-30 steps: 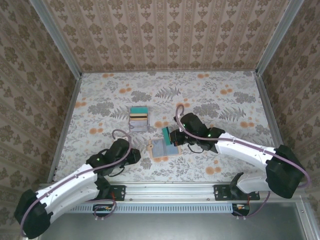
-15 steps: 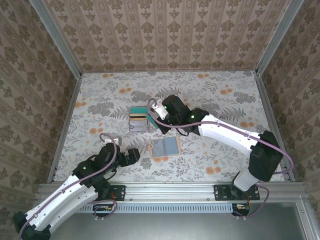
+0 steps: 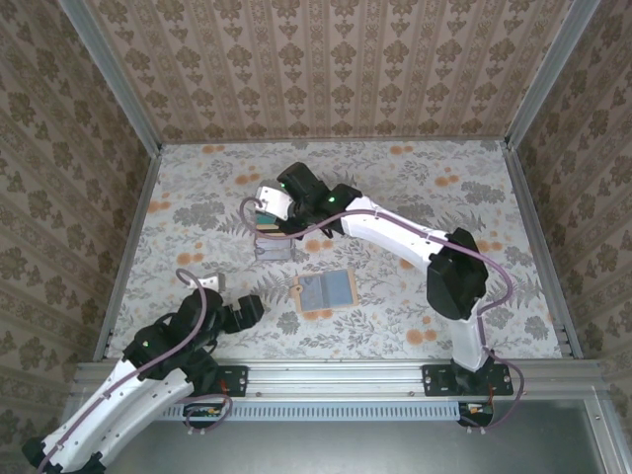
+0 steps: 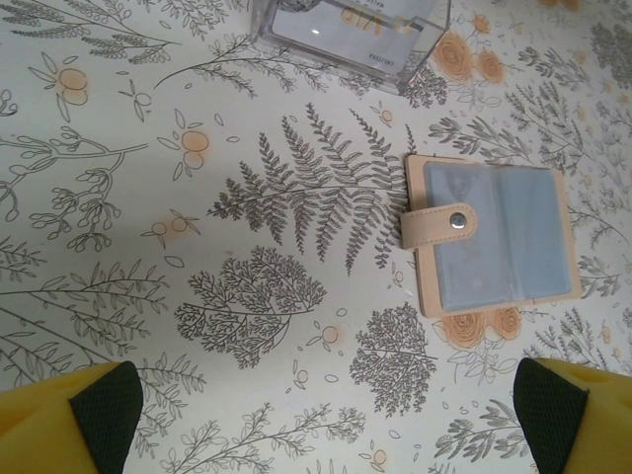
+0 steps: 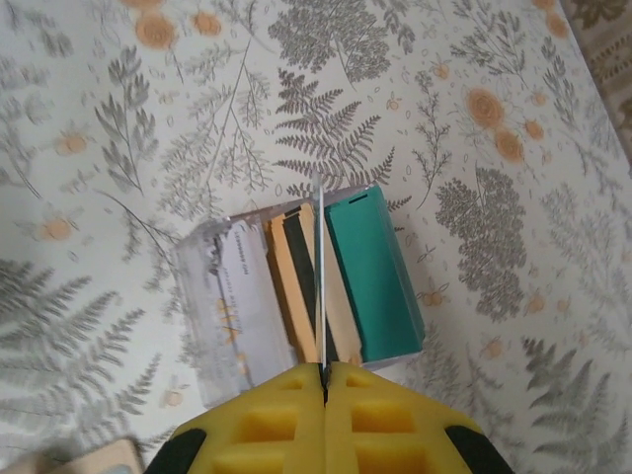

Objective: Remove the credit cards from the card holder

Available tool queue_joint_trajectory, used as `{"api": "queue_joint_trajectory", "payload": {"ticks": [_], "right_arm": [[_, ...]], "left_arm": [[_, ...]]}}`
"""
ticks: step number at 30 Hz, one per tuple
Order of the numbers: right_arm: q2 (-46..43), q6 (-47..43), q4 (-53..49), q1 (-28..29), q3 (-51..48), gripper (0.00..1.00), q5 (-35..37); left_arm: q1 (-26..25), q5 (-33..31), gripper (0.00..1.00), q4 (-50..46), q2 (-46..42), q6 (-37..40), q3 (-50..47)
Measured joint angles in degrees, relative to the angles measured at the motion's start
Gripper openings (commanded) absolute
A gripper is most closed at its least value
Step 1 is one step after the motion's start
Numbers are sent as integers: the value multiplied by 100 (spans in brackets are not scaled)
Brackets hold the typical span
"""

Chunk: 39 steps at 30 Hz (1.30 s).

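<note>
- Card holder (image 4: 491, 237): lies open and flat near the middle of the table (image 3: 444, 207), a little toward the near edge. Grey-blue inner face up, tan rim around it. No card is visible on its two panels.
- Strap (image 4: 437, 224): tan, with a metal snap, folded over the holder's left edge in the left wrist view.
- Clear tray (image 5: 194, 296): stands beyond the holder, toward the far left of the table, apart from it.
- Cards in the tray, side by side: grey-lilac card (image 5: 237, 296), yellow card (image 5: 293, 286) with a dark stripe, teal card (image 5: 370, 272).
- Right gripper (image 5: 324, 385): above the tray, yellow fingertips pressed together on a thin card.
- Held card (image 5: 321, 267): seen edge-on, upright, over the line between the yellow and teal cards. Its face colour cannot be told.
- Left gripper (image 4: 321, 410): near the table's near-left corner, jaws spread wide and holding nothing.
</note>
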Motion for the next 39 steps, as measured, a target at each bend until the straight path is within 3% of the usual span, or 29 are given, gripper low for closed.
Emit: {"api": "queue_joint_trajectory", "payload": {"ticks": [12, 28, 30, 32, 33, 39], "right_arm": [[1095, -1034, -452, -81, 1285, 0, 214], [1591, -1207, -699, -208, 1532, 0, 339], [1639, -1204, -695, -210, 1537, 4, 339], [1698, -1193, -678, -208, 1543, 35, 341], [1727, -1198, -680, -208, 1545, 39, 363], [1810, -1191, -675, -227, 1547, 43, 516]], "left_arm": [[0, -210, 100, -225, -66, -107, 70], [0, -236, 100, -225, -107, -129, 74], [0, -236, 100, -225, -107, -129, 74], [0, -238, 100, -225, -107, -129, 74], [0, -236, 100, -225, -107, -129, 74], [0, -236, 100, -225, -107, -129, 74]]}}
